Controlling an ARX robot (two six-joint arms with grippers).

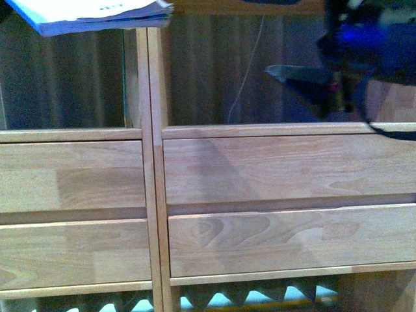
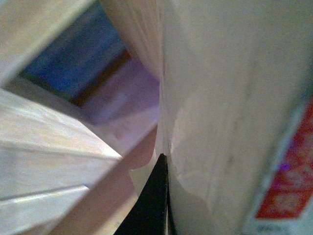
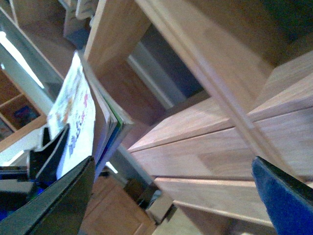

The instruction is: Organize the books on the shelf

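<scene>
Whitish book [image 2: 220, 98] fills the left wrist view, its red mark [image 2: 291, 181] at one end; the left gripper [image 3: 51, 154] is clamped on it, holding it raised before the upper left cubby [image 1: 65, 78] of the shelf [image 1: 153, 195], above the drawers [image 1: 71, 175]. Not yet shelved, I judge: insertion is left to do. Further right, the right gripper [image 3: 170, 169] hangs spread wide and empty by the right cubby [image 1: 214, 71]

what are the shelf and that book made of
The shelf looks like light wood: visible grain, joined strips, smooth matte finish, possibly clear-coated. The book looks like paper with a thin soft cover, layered page edges showing; whether the cover is glossy is unclear.
</scene>
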